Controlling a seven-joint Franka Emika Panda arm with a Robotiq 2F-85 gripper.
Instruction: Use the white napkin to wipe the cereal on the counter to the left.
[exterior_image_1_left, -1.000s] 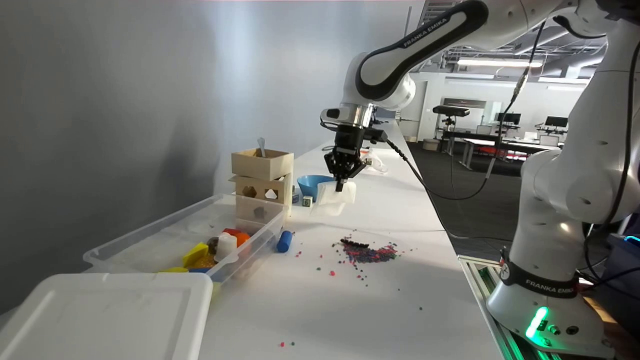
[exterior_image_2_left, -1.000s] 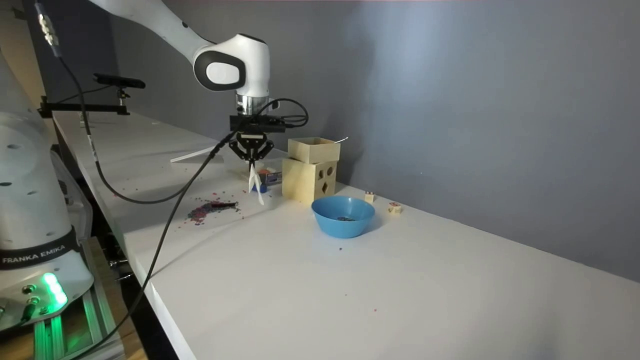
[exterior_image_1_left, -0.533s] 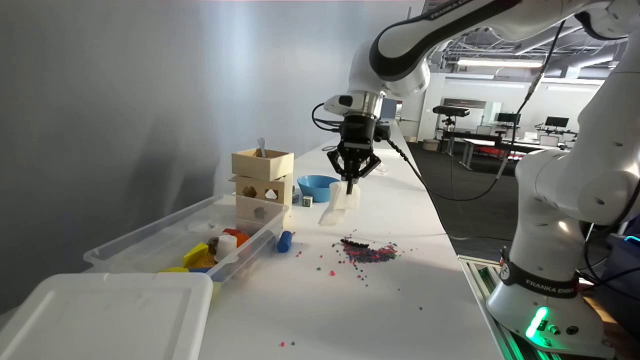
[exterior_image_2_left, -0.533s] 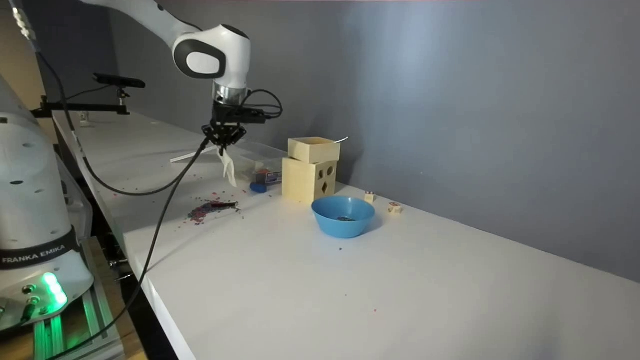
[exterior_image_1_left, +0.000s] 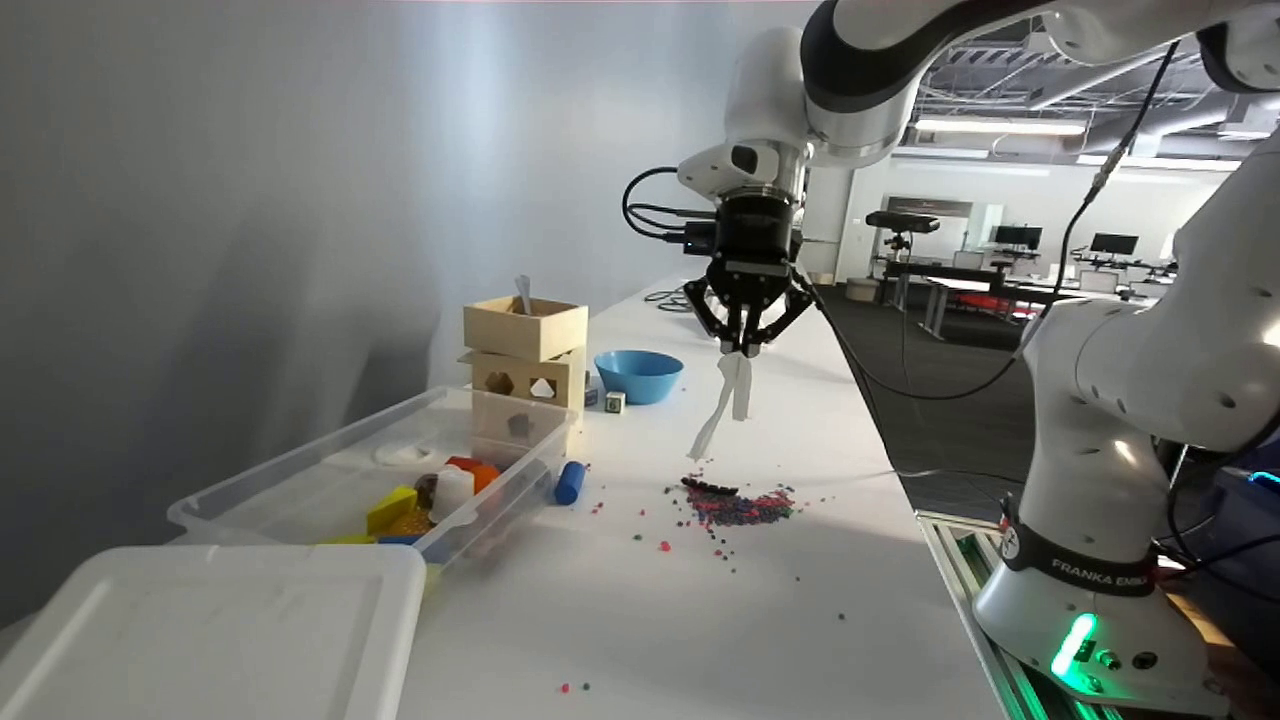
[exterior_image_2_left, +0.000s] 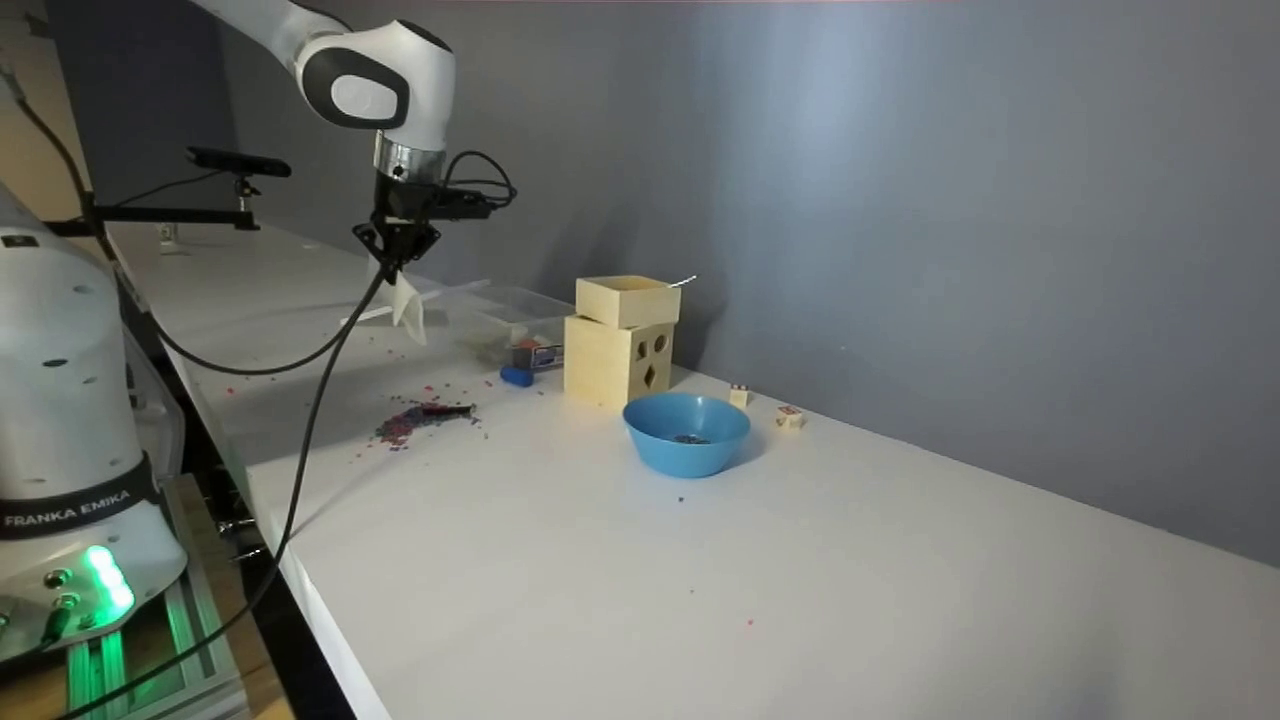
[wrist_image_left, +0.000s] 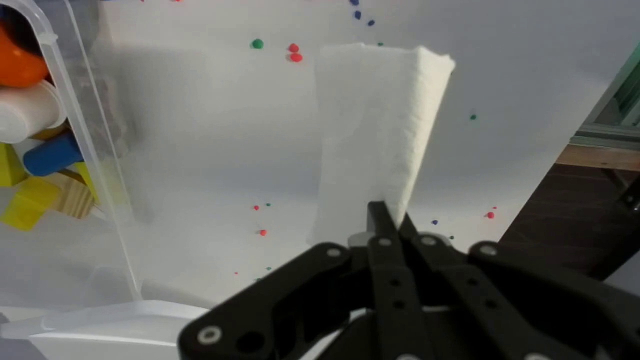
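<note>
Since the earlier frames, the black two-fingered pincer has moved away from the round blue bowl, turning and apparently rising, and the thin white paper napkin has travelled with it. Neither the bowl nor the cereal, a loose cluster of tiny dark purple-red bits, shows any shift.

Taking up the napkin is done: the pincer is grasping it, fingertips pinched together on its upper part, with limp flaps hanging beneath. Their lower ends look clear of the smooth white desk under the pincer, though no view settles the gap.

Wiping, as far as can be judged, has yet to make its mark. The cereal lies lower than the pincer and seemingly on the bowl's side of it, heaped, with strays around. Below the pincer, the wrist view shows scattered red, green and blue bits but not the main heap; whether a stroke spread them cannot be told. The clear plastic bin stands to one side of the pincer, below it.

What is left seems nearly the whole wipe: lowering the pincer until the paper meets the desk, sweeping the heap to the left, then catching the strays. So limp a napkin may ride over the bits, so repeated low strokes seem called for.
</note>
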